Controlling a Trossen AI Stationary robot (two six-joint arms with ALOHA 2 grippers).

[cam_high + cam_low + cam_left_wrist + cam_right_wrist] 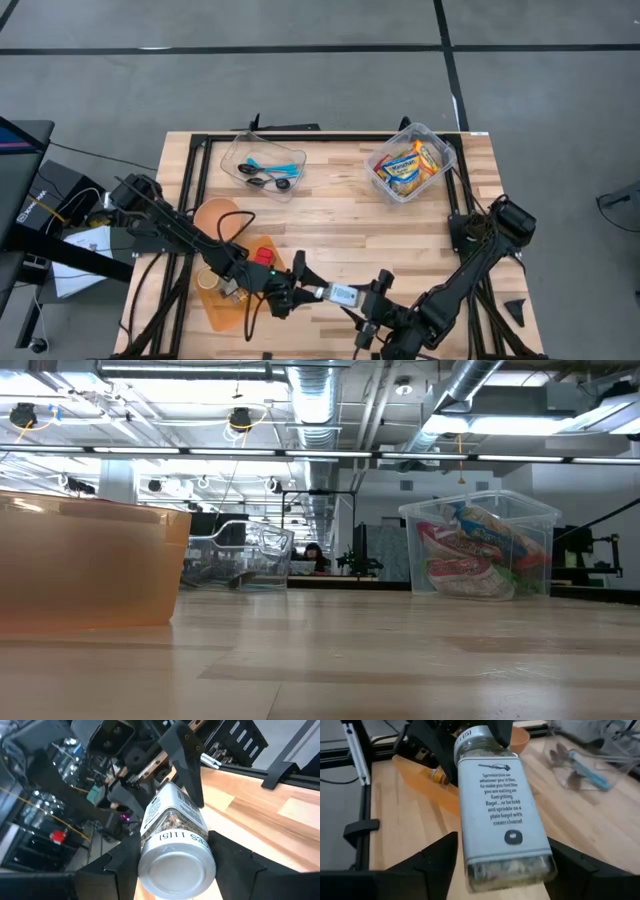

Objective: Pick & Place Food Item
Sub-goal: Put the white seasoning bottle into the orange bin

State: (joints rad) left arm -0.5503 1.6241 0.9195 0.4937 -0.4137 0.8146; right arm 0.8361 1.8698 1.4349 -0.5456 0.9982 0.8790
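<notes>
The seasoning jar hangs level above the table's front edge, at about six o'clock from the table's centre, held between both grippers. The left gripper clamps its lid end, a finger on each side of the silver cap. The right gripper sits at the jar's base; its fingers flank the base, grip uncertain. The orange bin lies at nine o'clock from the jar.
</notes>
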